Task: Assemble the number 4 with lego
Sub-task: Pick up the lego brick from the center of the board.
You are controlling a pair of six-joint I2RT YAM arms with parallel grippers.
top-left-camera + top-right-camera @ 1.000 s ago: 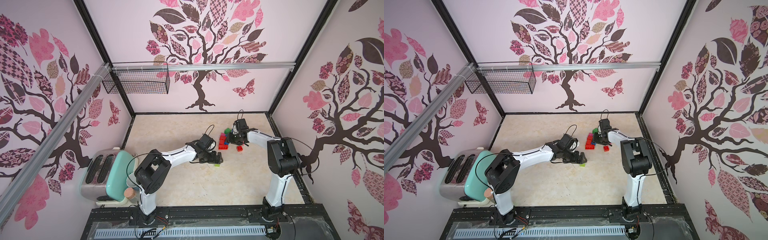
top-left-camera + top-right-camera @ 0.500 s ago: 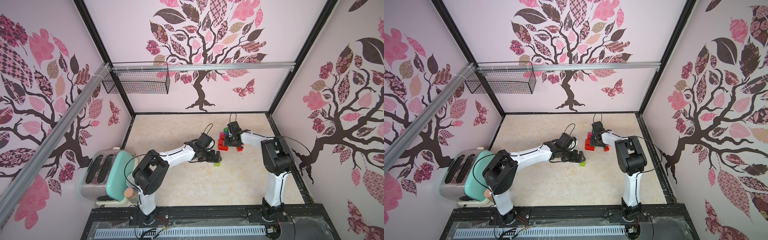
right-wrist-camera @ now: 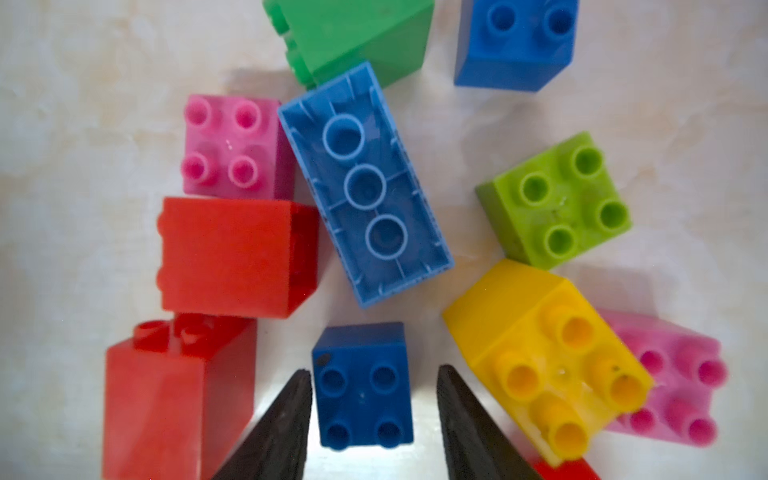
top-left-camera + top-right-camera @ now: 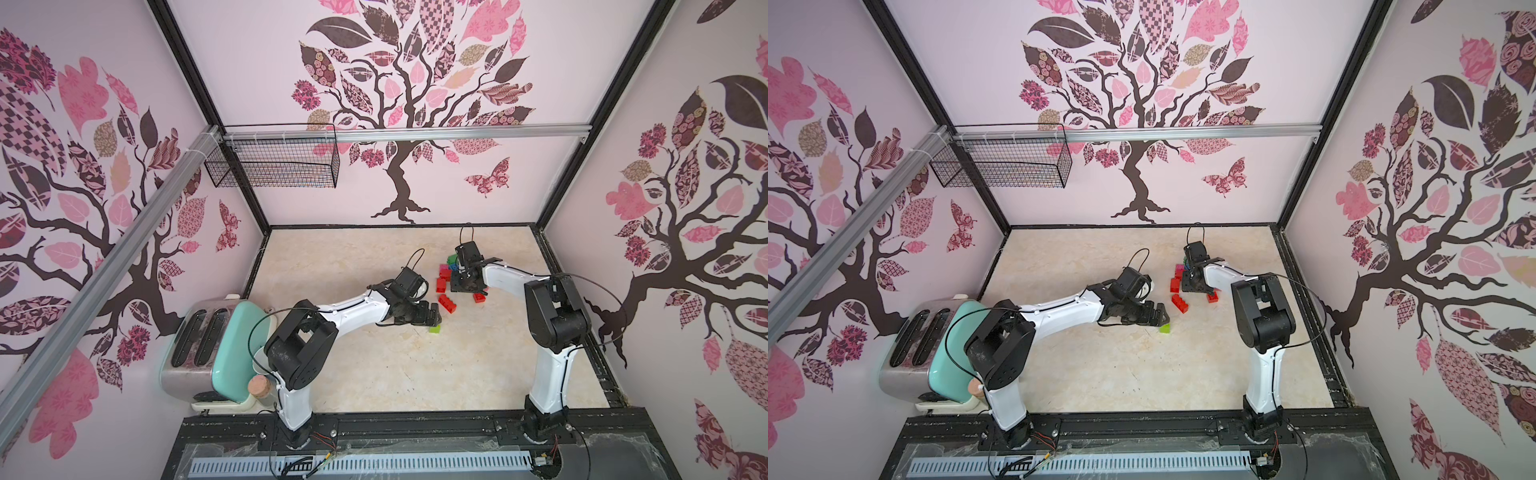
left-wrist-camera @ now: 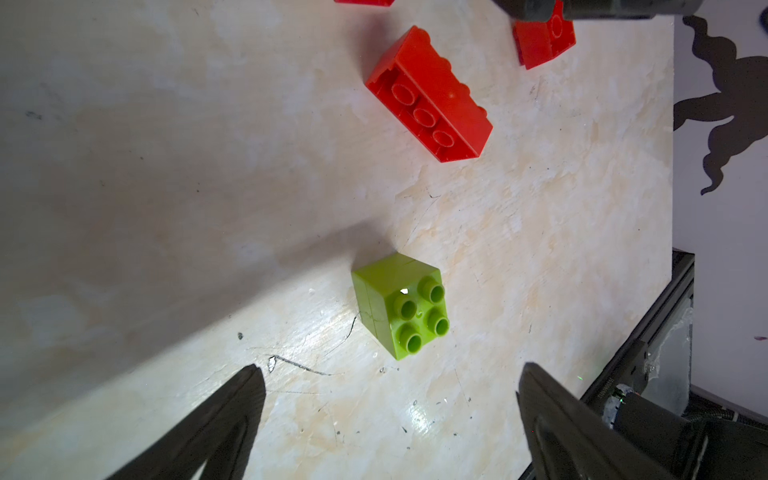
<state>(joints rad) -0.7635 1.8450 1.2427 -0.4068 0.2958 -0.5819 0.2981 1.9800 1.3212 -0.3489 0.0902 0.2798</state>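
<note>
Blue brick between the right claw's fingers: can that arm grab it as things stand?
Probably yes. The right claw straddles the blue brick, jaws open, with a free gap on each side; the yellow brick and red brick stand close but apart.

Inside the robot test cell I run remotely, dressed up as a home corner: in both top views, pale pink walls (image 4: 519, 195) printed with tree and leaf decals box in a marble-look tabletop (image 4: 395, 374), joined by black frame posts (image 4: 187, 70). An aluminium rail (image 4: 457, 134) crosses the upper middle of the frame, with a wire basket (image 4: 274, 168) hanging at its left end. At lower left sits a mint-and-chrome toaster (image 4: 199, 345). Toy bricks (image 4: 447, 302) lie at centre. Along the bottom edge, my left arm (image 4: 353, 307) and right arm (image 4: 550, 374) stand on a black base rail (image 4: 415, 428) above a slotted cable duct (image 4: 374, 461).
</note>
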